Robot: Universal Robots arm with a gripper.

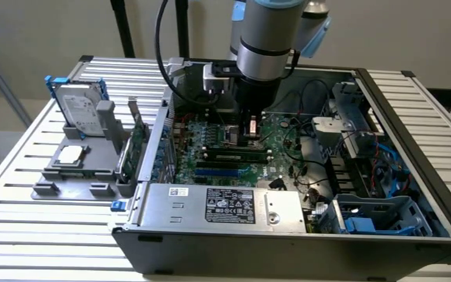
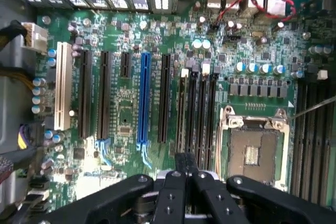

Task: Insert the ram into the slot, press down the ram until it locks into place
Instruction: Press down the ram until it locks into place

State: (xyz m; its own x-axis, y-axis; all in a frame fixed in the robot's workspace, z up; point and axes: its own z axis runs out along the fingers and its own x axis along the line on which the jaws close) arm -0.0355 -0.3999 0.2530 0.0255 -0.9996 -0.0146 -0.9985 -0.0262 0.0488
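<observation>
- Ram (image 1: 237,154) sits, as far as I can make out from the exterior view, as a long dark stick lying across the motherboard (image 2: 126,35) just in front of the gripper; I cannot tell whether it is fully seated or only resting in its socket.
- Slot (image 2: 201,114) shows in the wrist view as one of several parallel narrow black sockets beside the square silver CPU socket (image 2: 254,153), running down to the gripper's body.
- Gripper (image 2: 186,163) hangs low over those sockets inside the open computer case (image 1: 382,82); its black fingers (image 2: 181,161) look drawn together at the tips, and I cannot tell whether anything is pinched between them.
- Bright blue slot (image 2: 143,100) runs parallel to the black sockets, a few expansion slots away, with a white slot (image 2: 63,85) further out.
- Power supply (image 1: 225,205), silver with a label, fills the near part of the case in the exterior view.
- Hard drive (image 1: 80,111) stands in a grey fixture (image 1: 73,170) on the slatted counter (image 1: 22,217), at the exterior view's left, well apart from the case.
</observation>
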